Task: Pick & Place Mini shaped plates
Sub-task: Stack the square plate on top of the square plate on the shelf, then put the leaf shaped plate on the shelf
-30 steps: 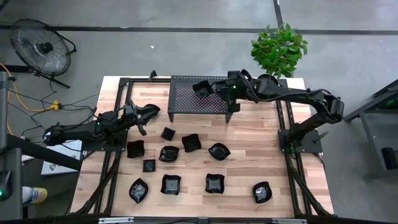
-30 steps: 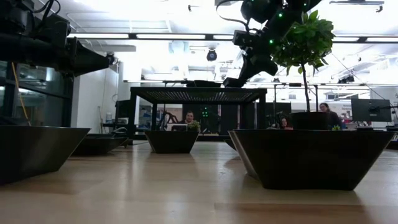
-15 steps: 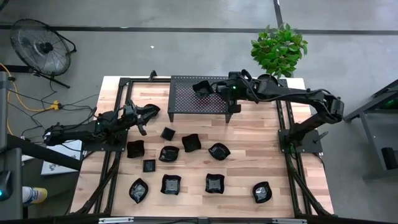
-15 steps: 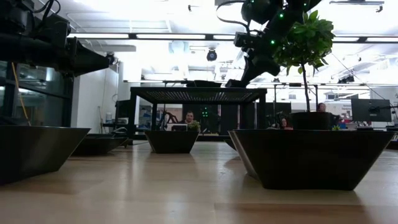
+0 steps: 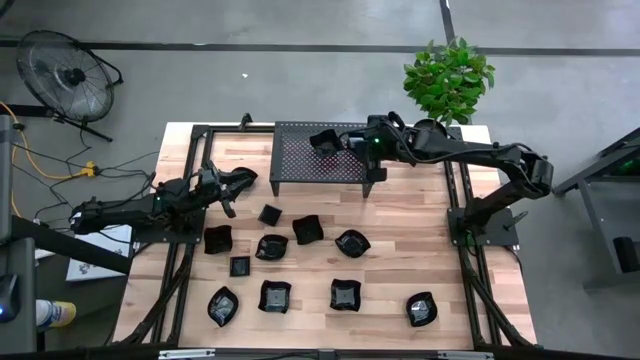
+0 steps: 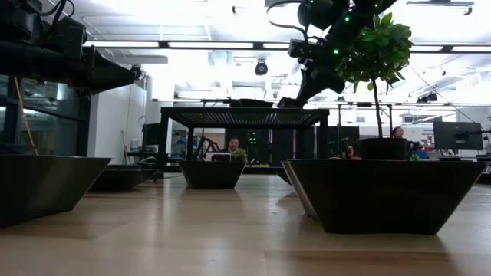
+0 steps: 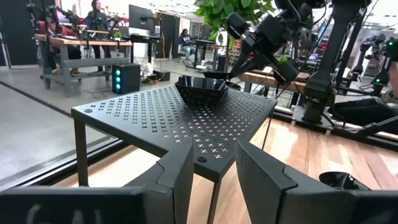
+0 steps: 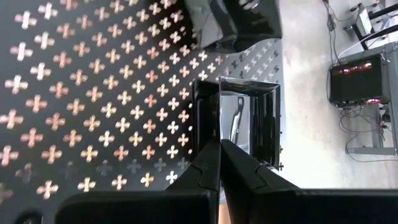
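Right gripper (image 5: pixel 340 141) pinches my first plate (image 5: pixel 324 140) over the rack (image 5: pixel 300 165); ten plates wait on the table (image 5: pixel 400 250); left gripper (image 5: pixel 238 180) open.

The desk (image 5: pixel 400 240) is topped with light wooden planks, and a black perforated rack (image 5: pixel 300 176) is stood on its far middle part. Ten small black plates (image 5: pixel 307 229) are spread over the bare wood in front of the rack: five in a loose row nearest it, one small square plate (image 5: pixel 239 266) set alone towards the left, and four lined up along the near edge. At each side of the desk a black arm frame (image 5: pixel 470 222) is mounted.
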